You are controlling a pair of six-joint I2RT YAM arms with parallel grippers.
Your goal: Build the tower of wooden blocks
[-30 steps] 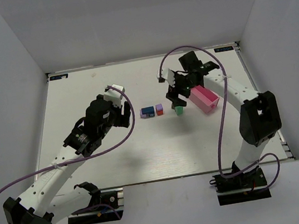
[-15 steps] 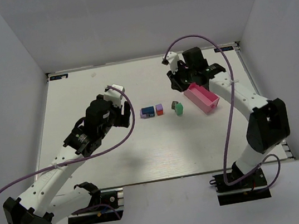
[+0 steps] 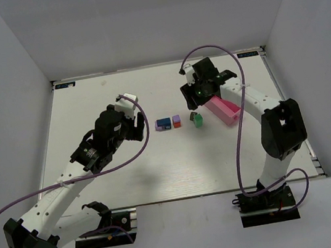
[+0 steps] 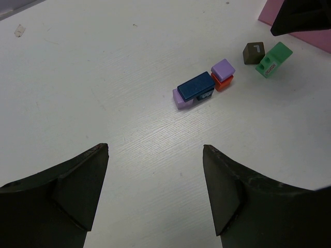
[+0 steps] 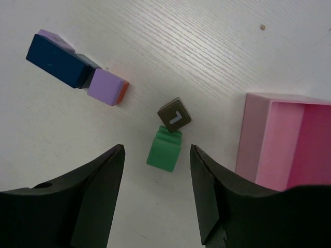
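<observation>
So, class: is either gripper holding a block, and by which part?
Nothing is held. The left gripper and the right gripper both stand open, with nothing gripped between their fingers.

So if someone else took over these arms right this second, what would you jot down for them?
Grippers: the left gripper is open and empty, short of the blocks. The right gripper is open and empty, near the green block.
Blocks: blue brick on a lilac block; lilac cube on a red block beside it. The green block and a dark cube lie loose by the pink tray.
Done: two low stacks.
Left: build them into one tower.
</observation>
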